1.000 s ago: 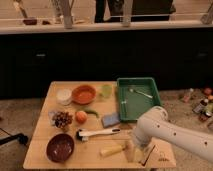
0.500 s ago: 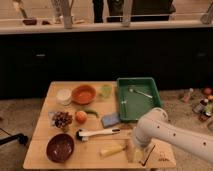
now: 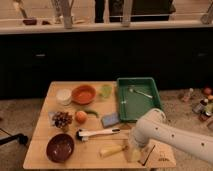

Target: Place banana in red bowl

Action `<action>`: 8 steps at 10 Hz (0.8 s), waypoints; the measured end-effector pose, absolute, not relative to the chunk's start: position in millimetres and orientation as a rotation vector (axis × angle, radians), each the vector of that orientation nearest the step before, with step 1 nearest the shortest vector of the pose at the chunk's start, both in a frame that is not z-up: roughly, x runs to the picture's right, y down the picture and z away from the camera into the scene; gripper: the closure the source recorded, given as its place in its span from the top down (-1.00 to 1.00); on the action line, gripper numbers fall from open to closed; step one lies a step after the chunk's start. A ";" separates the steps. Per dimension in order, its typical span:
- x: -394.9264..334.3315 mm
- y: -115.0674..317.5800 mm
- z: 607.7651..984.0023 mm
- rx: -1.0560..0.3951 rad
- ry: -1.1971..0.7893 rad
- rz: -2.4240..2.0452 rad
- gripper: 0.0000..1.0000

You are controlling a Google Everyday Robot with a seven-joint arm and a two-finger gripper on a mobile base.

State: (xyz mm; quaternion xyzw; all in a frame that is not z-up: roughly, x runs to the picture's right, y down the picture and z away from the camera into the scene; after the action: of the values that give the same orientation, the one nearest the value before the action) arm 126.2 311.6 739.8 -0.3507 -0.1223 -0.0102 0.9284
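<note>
The banana [image 3: 112, 150] lies on the wooden table [image 3: 41, 150] near its front edge. A dark red bowl [image 3: 60, 147] stands empty at the front left, a hand's width left of the banana. An orange-red bowl [image 3: 83, 93] stands at the back of the table. My gripper [image 3: 132, 149] hangs from the white arm [image 3: 165, 134] right at the banana's right end, low over the table. Whether it touches the banana is hidden by the wrist.
A green tray [image 3: 126, 107] with a utensil [image 3: 139, 92] fills the back right. A white cup [image 3: 64, 96], a green cup [image 3: 105, 91], an orange [image 3: 81, 116], a dish of dark pieces [image 3: 62, 119], a blue sponge [image 3: 110, 119] and a white-handled brush [image 3: 97, 133] lie on the table.
</note>
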 end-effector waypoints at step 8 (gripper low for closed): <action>65.5 332.0 743.0 -0.702 -0.324 -0.106 0.60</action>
State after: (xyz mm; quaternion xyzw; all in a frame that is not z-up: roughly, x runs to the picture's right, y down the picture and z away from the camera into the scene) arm 65.5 332.0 743.0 -0.3423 -0.1579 -0.0519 0.9248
